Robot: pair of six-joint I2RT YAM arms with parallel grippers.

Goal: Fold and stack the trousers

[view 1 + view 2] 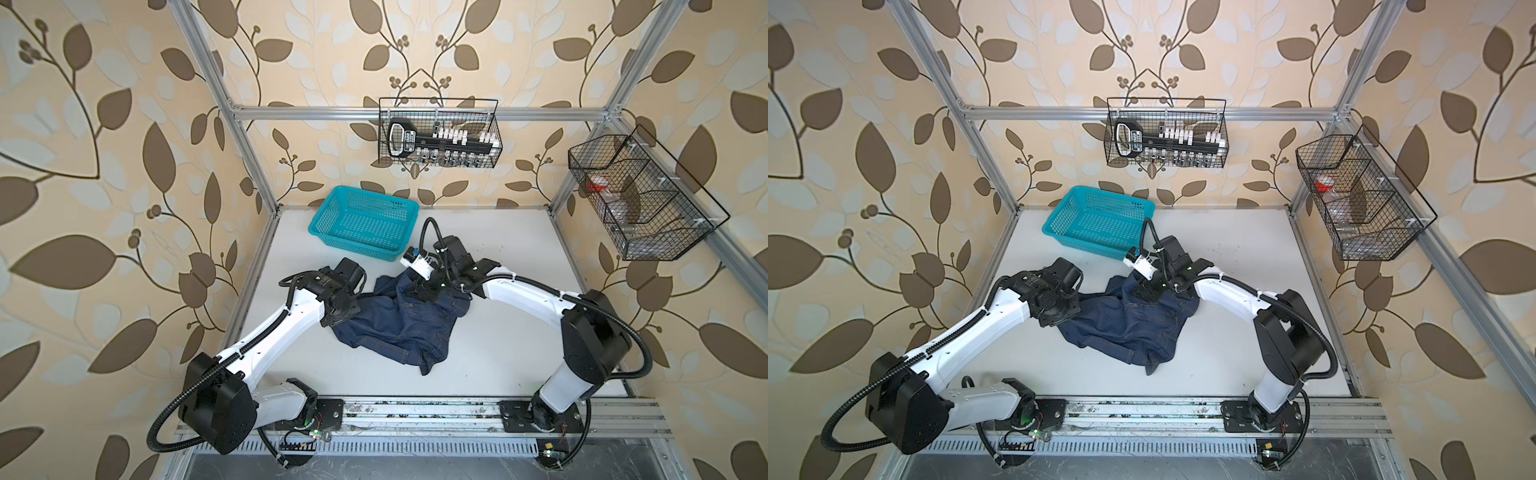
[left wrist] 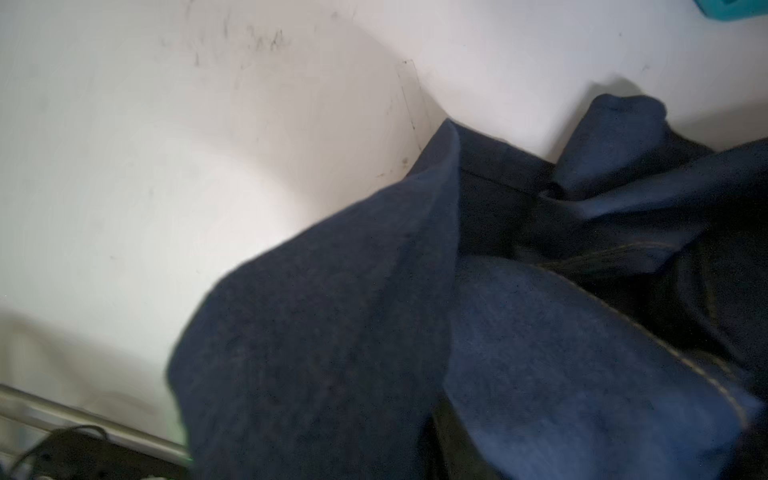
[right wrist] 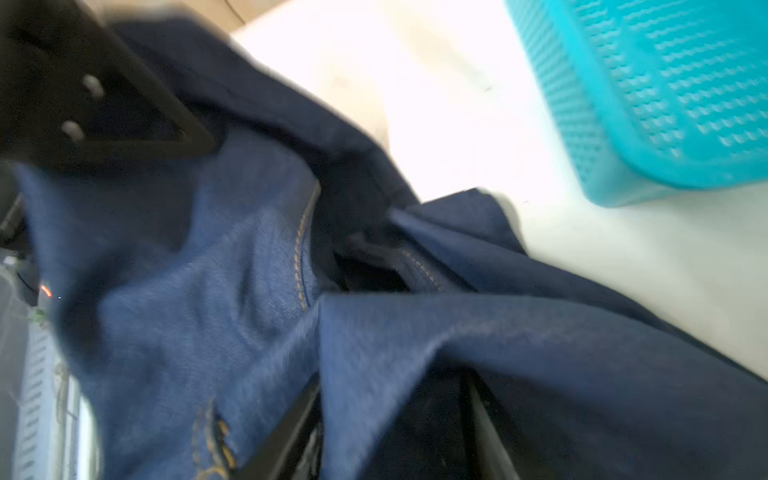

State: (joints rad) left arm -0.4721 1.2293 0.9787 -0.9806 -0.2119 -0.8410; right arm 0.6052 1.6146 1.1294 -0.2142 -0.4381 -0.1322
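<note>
Right gripper [image 1: 422,292] over trousers [image 1: 395,328], crumpled navy denim — orange stitching, soft folds

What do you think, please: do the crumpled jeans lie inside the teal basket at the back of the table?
Not quite: the jeans lie crumpled on the table, in front of the teal basket, not inside it. The basket does stand at the back of the table. Both top views show this.

There were two white-and-black robot arms [image 1: 291,324] [image 1: 528,291], one pair of dark blue denim trousers [image 1: 399,328], one turquoise plastic basket [image 1: 365,222], two black wire baskets [image 1: 440,162] [image 1: 665,232], one black-handled tool rack [image 1: 440,139] inside a wire basket, one white table [image 1: 498,332], one aluminium frame [image 1: 316,113].
</note>
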